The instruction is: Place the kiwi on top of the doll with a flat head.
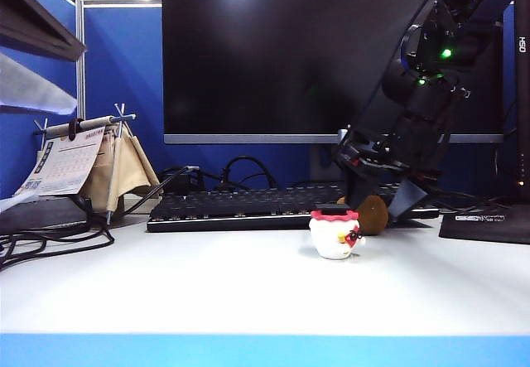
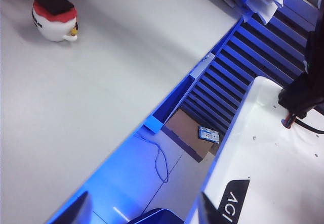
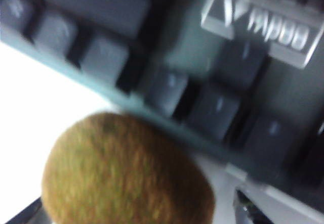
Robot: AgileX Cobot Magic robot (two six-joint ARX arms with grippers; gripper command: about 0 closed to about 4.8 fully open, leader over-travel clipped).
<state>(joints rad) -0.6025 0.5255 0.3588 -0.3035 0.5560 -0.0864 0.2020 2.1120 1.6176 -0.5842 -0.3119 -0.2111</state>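
The doll with a flat head (image 1: 334, 234) stands on the white table, white with a red rim and a flat black top; the left wrist view shows the doll (image 2: 54, 16) far off. The brown fuzzy kiwi (image 1: 374, 215) lies just behind and to the right of it, against the keyboard. My right gripper (image 1: 379, 205) is lowered over the kiwi, open, one finger on each side. In the right wrist view the kiwi (image 3: 126, 168) fills the space between the fingers of the right gripper (image 3: 136, 214), with a gap showing at one side. My left gripper (image 2: 142, 214) hangs open and empty over the table's blue front edge.
A black keyboard (image 1: 240, 208) runs behind the doll, under a large dark monitor (image 1: 306, 52). A desk calendar (image 1: 70, 164) and cables (image 1: 50, 239) sit at the left, a black mat (image 1: 489, 222) at the right. Below the table's edge lies a cardboard box (image 2: 195, 133).
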